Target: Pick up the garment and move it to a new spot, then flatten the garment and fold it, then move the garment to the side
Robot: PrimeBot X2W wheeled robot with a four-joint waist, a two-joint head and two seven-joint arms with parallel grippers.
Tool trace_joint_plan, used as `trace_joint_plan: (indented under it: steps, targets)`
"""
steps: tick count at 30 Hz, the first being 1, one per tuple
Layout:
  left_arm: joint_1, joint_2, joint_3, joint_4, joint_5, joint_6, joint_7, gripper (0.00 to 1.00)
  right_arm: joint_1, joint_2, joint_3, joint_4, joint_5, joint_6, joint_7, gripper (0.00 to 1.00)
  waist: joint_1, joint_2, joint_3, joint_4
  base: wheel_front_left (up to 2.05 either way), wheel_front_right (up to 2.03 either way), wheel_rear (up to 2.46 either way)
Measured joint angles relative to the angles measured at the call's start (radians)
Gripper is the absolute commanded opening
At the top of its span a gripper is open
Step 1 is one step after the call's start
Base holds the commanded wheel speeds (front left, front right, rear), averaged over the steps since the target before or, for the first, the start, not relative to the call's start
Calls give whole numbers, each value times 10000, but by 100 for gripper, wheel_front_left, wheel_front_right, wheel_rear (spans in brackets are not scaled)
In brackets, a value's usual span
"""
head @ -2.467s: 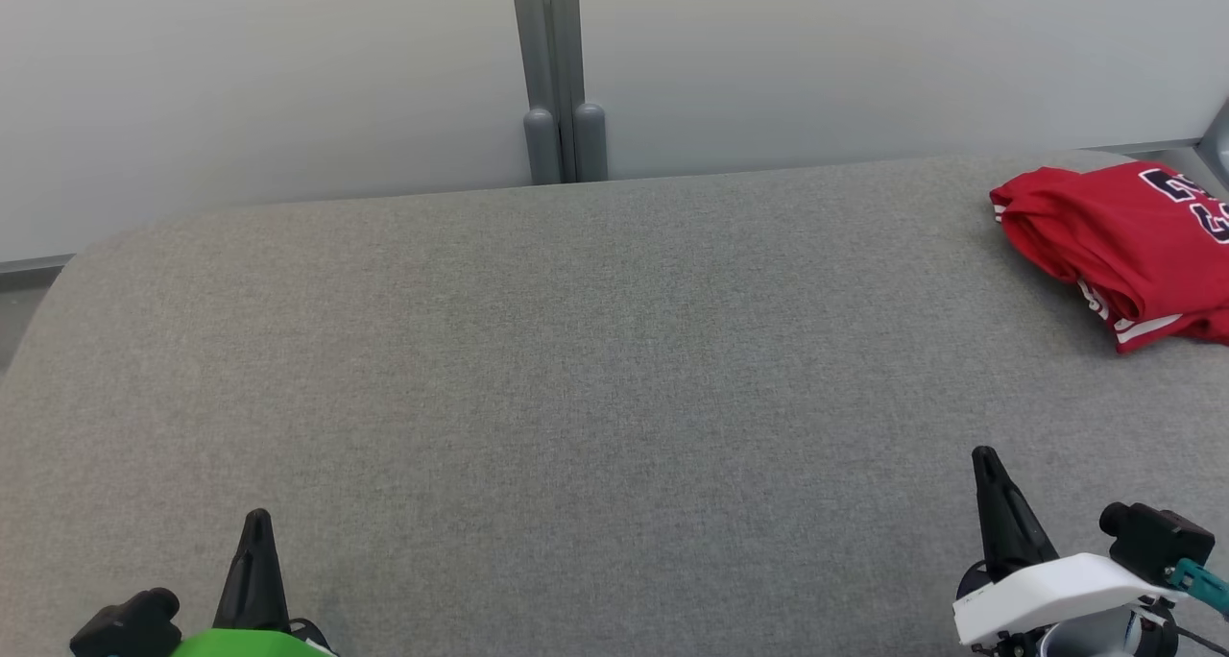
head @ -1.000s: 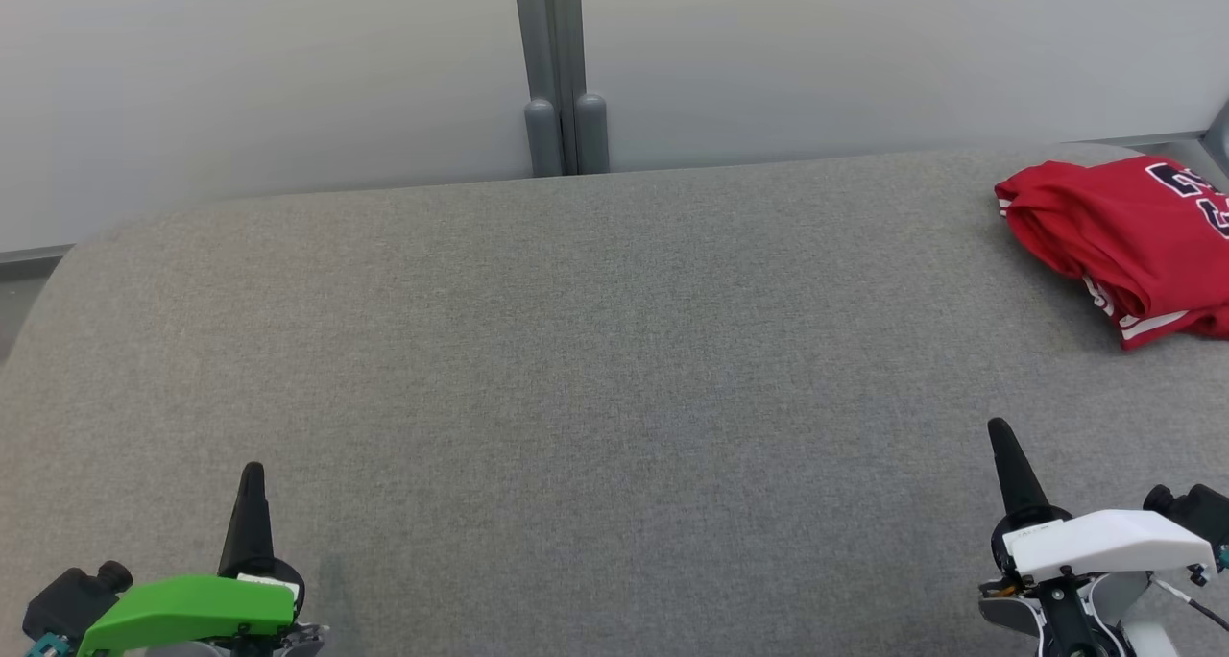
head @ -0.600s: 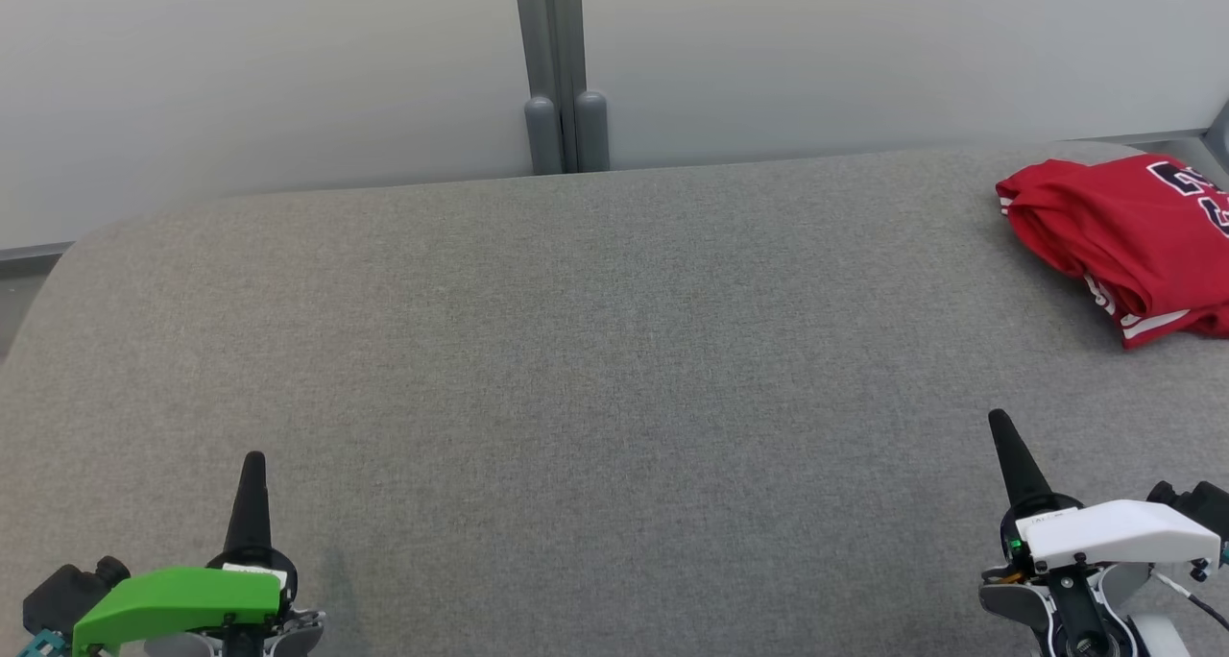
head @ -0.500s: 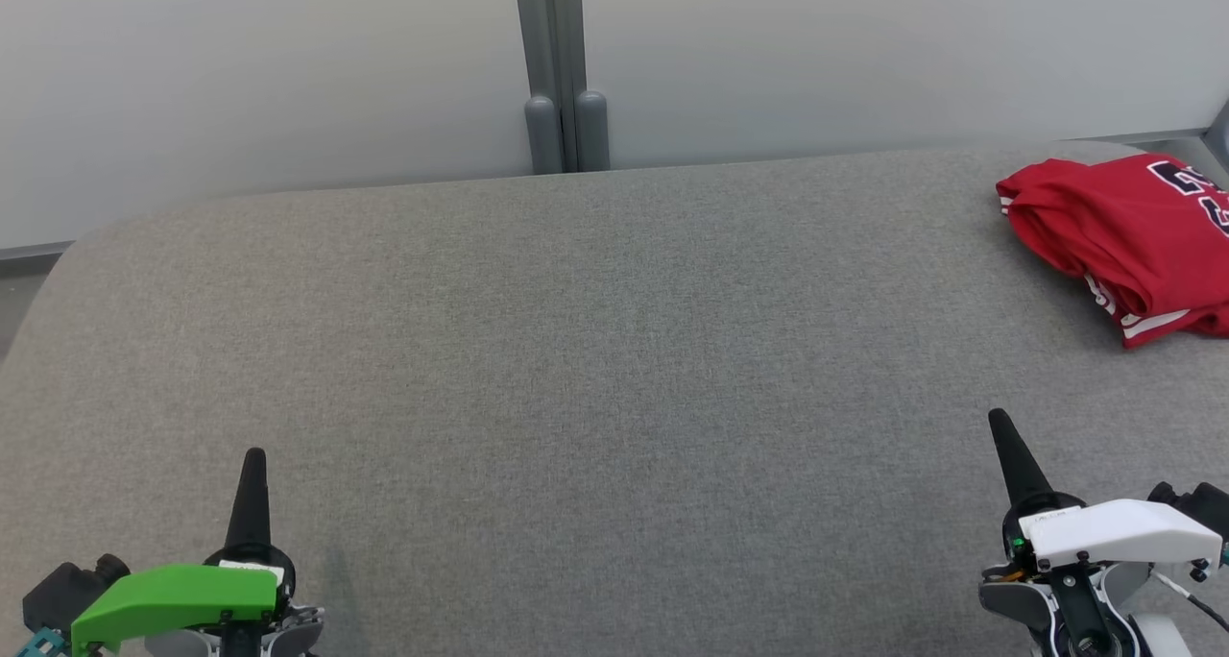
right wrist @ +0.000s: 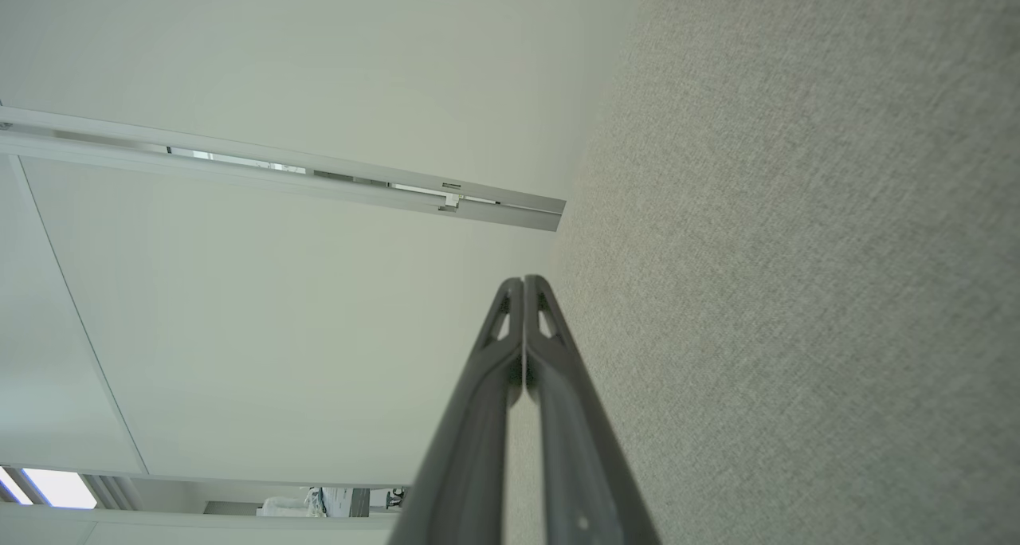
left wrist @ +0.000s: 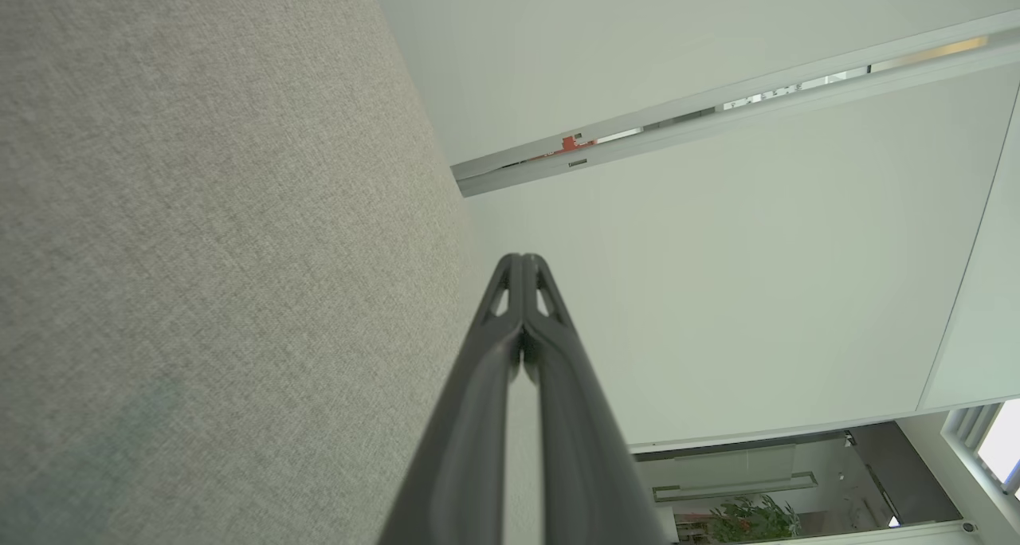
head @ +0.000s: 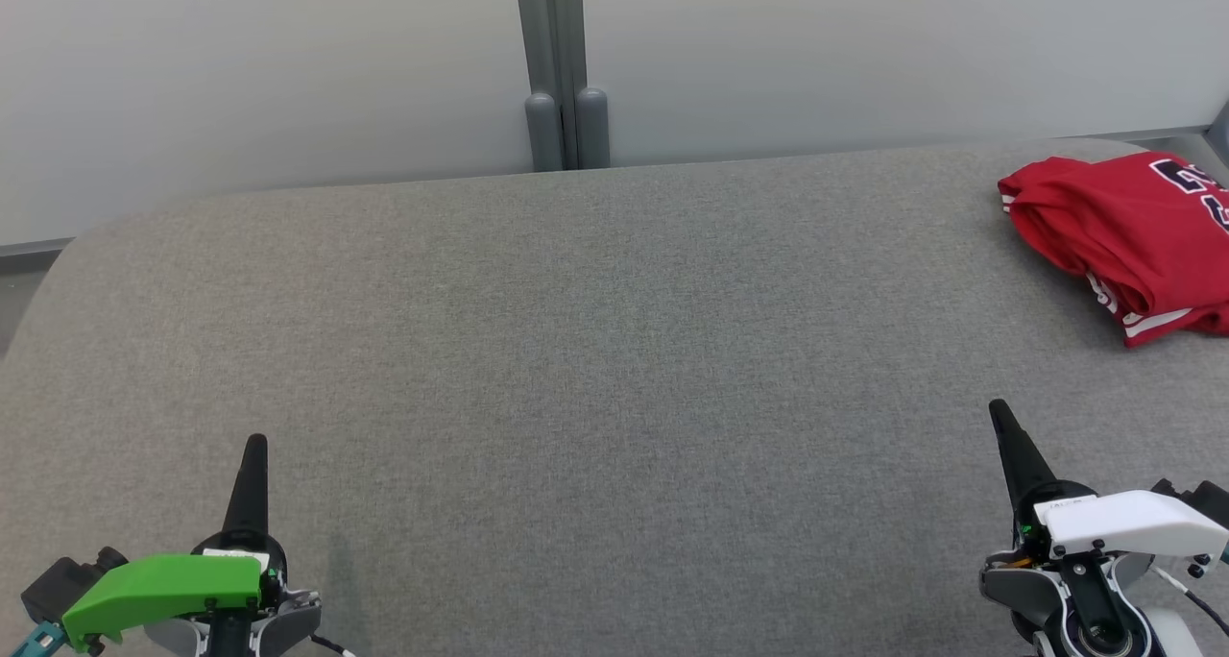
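Observation:
The garment point(head: 1128, 236) is a red jersey with white stripes and dark lettering, folded in a bundle at the far right of the grey padded surface point(head: 595, 369); the head view's edge cuts off part of it. My left gripper point(head: 254, 443) hovers at the lower left, shut and empty, far from the garment. My right gripper point(head: 1000, 408) hovers at the lower right, shut and empty, below and left of the garment. In the left wrist view the left gripper point(left wrist: 522, 258) has its fingers pressed together. The right wrist view shows the right gripper point(right wrist: 523, 280) closed the same way.
A pale partition wall point(head: 288, 71) with a grey post point(head: 562, 71) stands behind the surface. The surface's rounded left corner point(head: 58, 263) drops to the floor. Both wrist views look along the grey fabric toward the pale wall.
Both grippers have crept up the head view, further over the surface, while staying shut. The garment has not moved.

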Motion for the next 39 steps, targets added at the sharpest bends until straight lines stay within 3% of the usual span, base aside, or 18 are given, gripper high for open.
trace_joint_plan:
  steps: [33, 39]
  targets:
    - [-347, 25, 46, -56, -2531, -33, 621, 0, -375, 102, -314, 102, 2311, 0, 686, 0, 0, 0, 98, 22, 0, 0, 0]
    - [-375, 25, 48, -61, -2573, -33, 627, 0, -379, 107, -328, 105, 2345, 0, 690, 0, 0, 0, 99, 22, 0, 0, 0]
